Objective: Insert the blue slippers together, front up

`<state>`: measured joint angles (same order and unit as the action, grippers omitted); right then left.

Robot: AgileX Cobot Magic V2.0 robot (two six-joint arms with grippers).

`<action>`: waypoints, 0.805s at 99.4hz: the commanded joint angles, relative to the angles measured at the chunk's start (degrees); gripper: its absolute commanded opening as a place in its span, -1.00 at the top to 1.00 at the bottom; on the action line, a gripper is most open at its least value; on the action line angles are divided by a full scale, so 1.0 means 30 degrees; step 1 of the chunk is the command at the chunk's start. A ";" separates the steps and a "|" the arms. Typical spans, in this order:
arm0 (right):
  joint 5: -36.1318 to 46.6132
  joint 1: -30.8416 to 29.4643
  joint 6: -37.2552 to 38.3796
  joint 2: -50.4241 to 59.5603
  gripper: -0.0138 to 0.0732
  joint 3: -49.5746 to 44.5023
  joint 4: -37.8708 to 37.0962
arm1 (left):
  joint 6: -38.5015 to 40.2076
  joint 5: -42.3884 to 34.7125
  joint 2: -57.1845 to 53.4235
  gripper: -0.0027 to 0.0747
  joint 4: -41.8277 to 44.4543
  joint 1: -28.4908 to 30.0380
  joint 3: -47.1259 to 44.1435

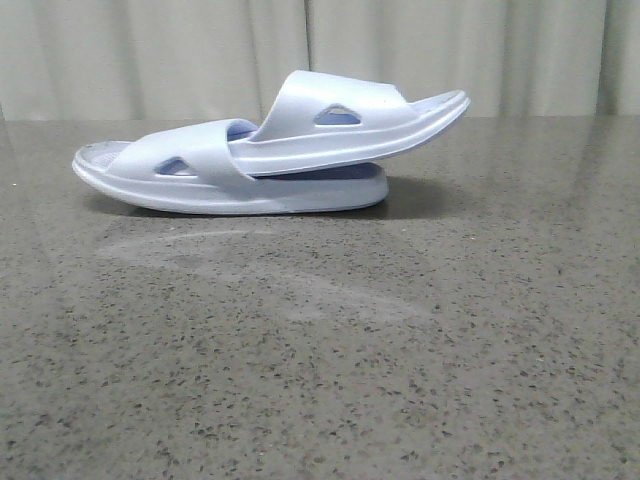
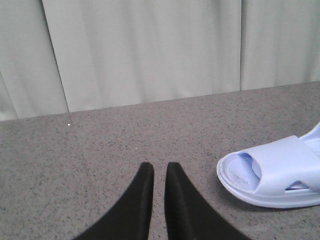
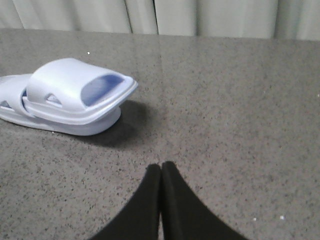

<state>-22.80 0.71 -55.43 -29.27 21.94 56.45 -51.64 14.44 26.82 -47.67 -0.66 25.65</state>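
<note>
L gripper [image 2: 159,172]: fingers nearly together, thin slit between tips, holding nothing. Hangs low over the table [image 1: 320,380]. In its wrist view the lower slipper [image 2: 272,175] sits at approx 3 o'clock off the tips, near but apart, cut off by the frame edge.

Slippers, front view: at 12 o'clock on table, far side, by the curtain [image 1: 450,50]. Lower slipper [image 1: 200,180] flat on the top. Upper slipper [image 1: 350,125] has one end pushed under the lower one's strap, other end raised to the R (reads as already nested). Long axis runs L–R across the robot's front.

R gripper [image 3: 161,172]: tips pressed together, empty. Its view has the pair at approx 10 o'clock off the tips, well apart, upper slipper [image 3: 80,92] end-on, L part cropped.

Neither arm shows in front view. L looks nearer, a guess. How deep the tucked end goes: hidden by strap.
</note>
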 commanded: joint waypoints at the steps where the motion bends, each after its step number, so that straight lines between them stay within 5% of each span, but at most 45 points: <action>1: 0.1421 0.0015 -0.0217 0.0985 0.86 -0.0657 0.1183 | 0.0179 -0.1283 -0.0806 0.89 -0.1043 -0.0193 -0.0290; 80: 0.2516 0.0015 -0.0217 0.1994 0.86 -0.1932 0.3385 | 0.0207 -0.0493 -0.3417 0.89 -0.2114 -0.0193 -0.1463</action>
<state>-17.06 0.71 -55.52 -23.20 14.64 65.03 -51.64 15.22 16.14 -52.47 -0.66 19.86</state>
